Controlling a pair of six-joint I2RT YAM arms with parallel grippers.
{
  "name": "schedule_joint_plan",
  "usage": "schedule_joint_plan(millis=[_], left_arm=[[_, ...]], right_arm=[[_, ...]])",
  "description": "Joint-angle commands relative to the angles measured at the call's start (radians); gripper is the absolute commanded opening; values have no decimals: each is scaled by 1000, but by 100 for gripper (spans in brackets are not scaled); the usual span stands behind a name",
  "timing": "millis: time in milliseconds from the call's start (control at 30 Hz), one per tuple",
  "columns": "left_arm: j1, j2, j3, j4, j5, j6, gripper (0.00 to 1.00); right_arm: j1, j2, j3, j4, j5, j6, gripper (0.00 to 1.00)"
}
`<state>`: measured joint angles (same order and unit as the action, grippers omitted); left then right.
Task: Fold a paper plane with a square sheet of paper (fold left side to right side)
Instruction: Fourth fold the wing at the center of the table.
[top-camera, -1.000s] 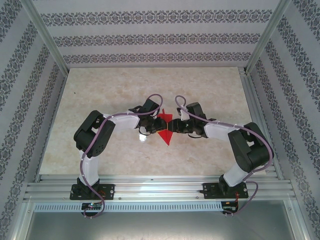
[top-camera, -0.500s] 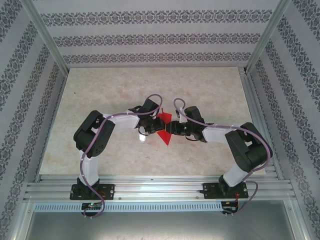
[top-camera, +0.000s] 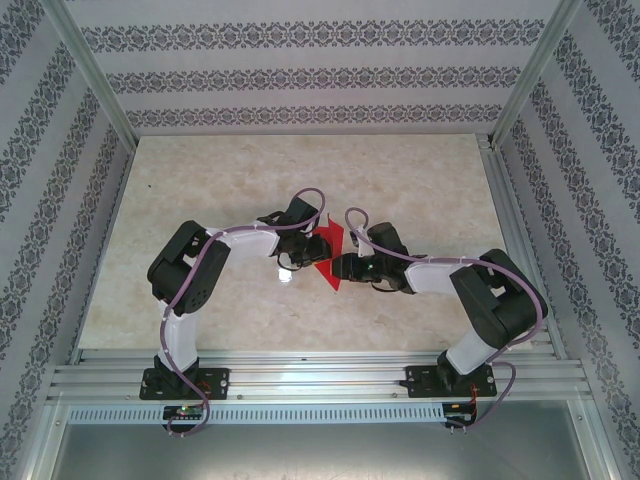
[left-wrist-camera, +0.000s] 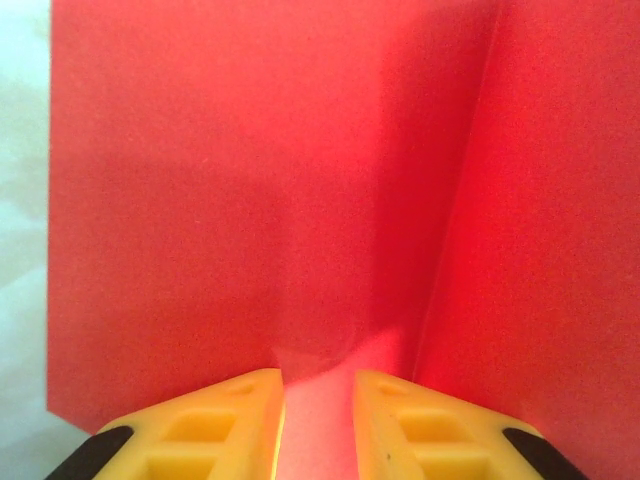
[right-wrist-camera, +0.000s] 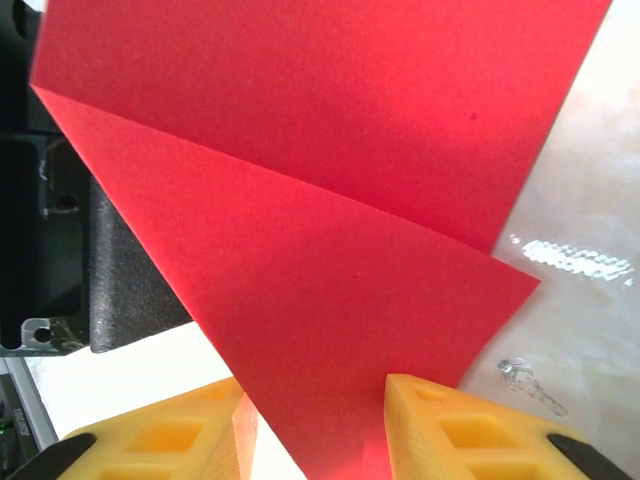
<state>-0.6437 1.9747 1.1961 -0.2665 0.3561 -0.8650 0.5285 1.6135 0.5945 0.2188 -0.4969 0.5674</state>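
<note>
Patterned walls (top-camera: 300, 70) with grey floral bands, held in aluminium posts (top-camera: 92, 72), close in a table (top-camera: 200, 190) with a glossy, beige, marble-like top. A ribbed metal rail (top-camera: 320, 378) runs along its 6 o'clock edge. The left arm (top-camera: 185, 280) rises from the rail at 7 o'clock and the right arm (top-camera: 495, 305) at 5 o'clock. Both are black and white jointed links, bent inward toward the table's centre. The sheet (top-camera: 328, 262) lies there, between the two wrists. It is thin, matte, bright red paper, partly folded, with a point toward 6 o'clock. The left gripper (left-wrist-camera: 320, 385) meets it from 9 o'clock and the right gripper (right-wrist-camera: 315, 400) from 3 o'clock. In the left wrist view a straight crease runs from 1 o'clock down toward the yellow, blocky, hollow-celled fingers (left-wrist-camera: 235, 425), with a shadow beside it. These jaws stand a narrow gap apart with red paper in the gap; whether they pinch it cannot be told. In the right wrist view two red layers overlap, the lower one tapering toward 6 o'clock between the fingers (right-wrist-camera: 455, 435). These jaws stand part open, with red paper spanning the gap at their tips; whether they pinch it cannot be told. A small clear fleck (right-wrist-camera: 525, 380) lies on the table at 4 o'clock of that layer.
</note>
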Motion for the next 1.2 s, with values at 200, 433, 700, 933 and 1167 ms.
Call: schedule_joint_plan(millis=[200,433,700,933,1167], left_arm=[[-15,27,-3,-19,-17,0,26],[-14,29,-1,-28,-24,4,26],[-15,26,-11,-39,-37,10,26],[-13,29,-22,-37,-39,11,26],[-7,17,-46,-16,-31,1,25]], right_arm=[[10,45,57,-8,8,-30,29],[-2,64,63,-6,-12,-38,22],[-37,104,78,-9,-55,-54,17],[-68,132,95,5,-140,-77,16],[-66,138,105,13,-192,-95,17]])
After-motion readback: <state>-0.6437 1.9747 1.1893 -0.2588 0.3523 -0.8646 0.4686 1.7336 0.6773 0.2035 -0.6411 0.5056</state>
